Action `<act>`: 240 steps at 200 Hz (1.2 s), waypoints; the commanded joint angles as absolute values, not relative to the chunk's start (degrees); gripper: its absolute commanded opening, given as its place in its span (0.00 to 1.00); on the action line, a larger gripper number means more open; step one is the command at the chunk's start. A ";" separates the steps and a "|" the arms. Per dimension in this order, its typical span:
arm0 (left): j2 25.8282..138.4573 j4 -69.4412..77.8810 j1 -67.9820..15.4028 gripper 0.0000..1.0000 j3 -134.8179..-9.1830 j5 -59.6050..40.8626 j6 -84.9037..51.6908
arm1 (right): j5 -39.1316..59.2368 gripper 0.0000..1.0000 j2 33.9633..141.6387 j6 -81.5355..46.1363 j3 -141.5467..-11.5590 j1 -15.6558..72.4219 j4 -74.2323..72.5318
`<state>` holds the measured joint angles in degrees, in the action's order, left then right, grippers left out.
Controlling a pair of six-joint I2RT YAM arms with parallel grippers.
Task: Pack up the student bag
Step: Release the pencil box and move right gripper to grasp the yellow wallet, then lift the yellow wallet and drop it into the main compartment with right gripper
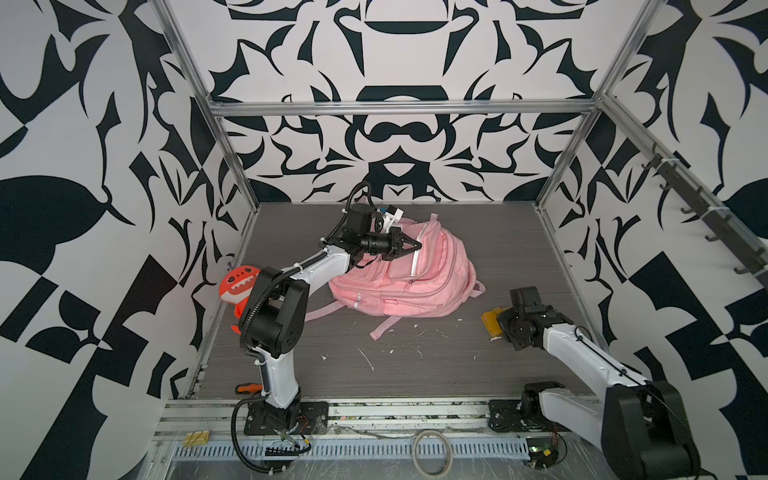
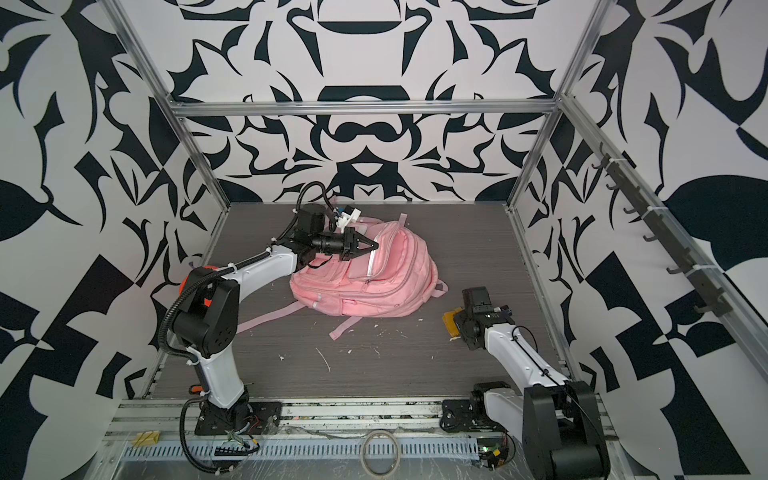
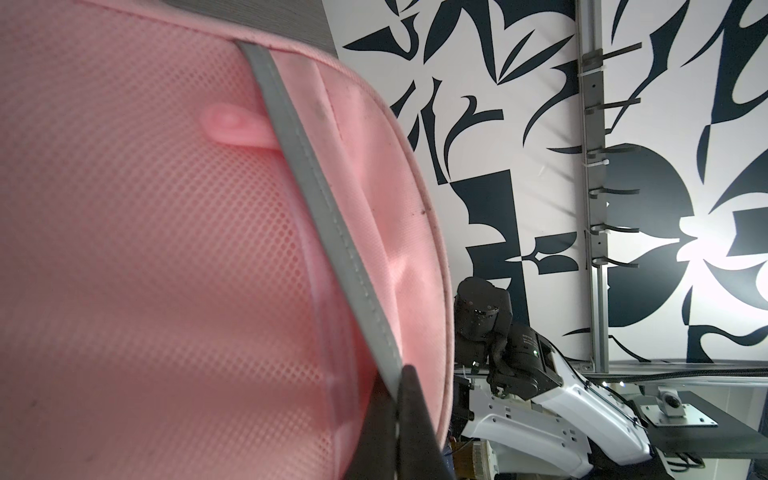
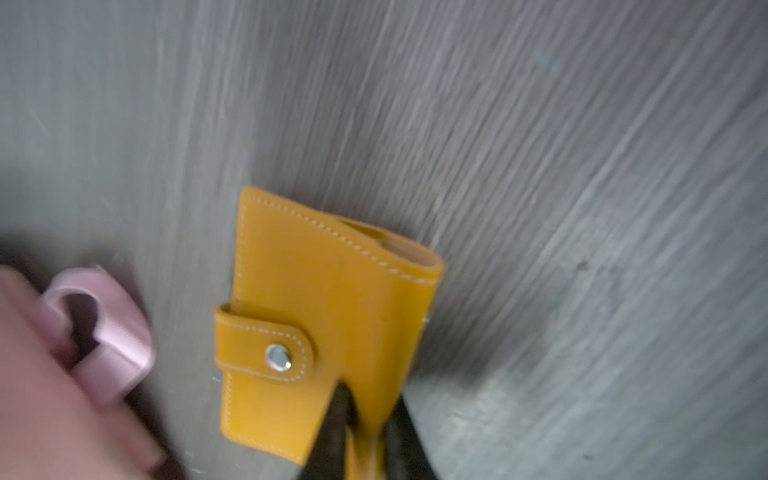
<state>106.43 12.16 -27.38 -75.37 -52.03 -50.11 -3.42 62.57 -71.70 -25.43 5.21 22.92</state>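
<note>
The right gripper (image 4: pixel 368 432) is clamping narrowly on the near edge of a yellow wallet (image 4: pixel 328 299), whose longer side is running away from the fingertips. Whether the wallet is resting fully on the grey table (image 1: pixel 415 374) or tipping up is hard to tell. The student bag (image 1: pixel 415 286) is lying flat toward the back of the table. In both top views it is sitting left of the wallet and farther back, near it but apart, with one strap loop (image 4: pixel 108 332) lying just beside the wallet. The left gripper (image 1: pixel 417 246) is pinching a grey strip (image 3: pixel 324 216) along the edge of a bag flap, jaws almost together, apparently holding a pocket open. The right arm is therefore the nearer one, and the carry is probably heading leftward and back toward that flap. The wallet is looking stiff, smooth and stitched, with a snap tab. The bag is showing soft pink cloth, with mesh beside the strip, and is slumping loosely.
</note>
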 commanded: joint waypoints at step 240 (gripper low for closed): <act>101.60 4.38 -23.11 0.00 -77.87 -58.17 -41.92 | 18.16 0.00 59.24 -33.20 -51.25 16.01 15.91</act>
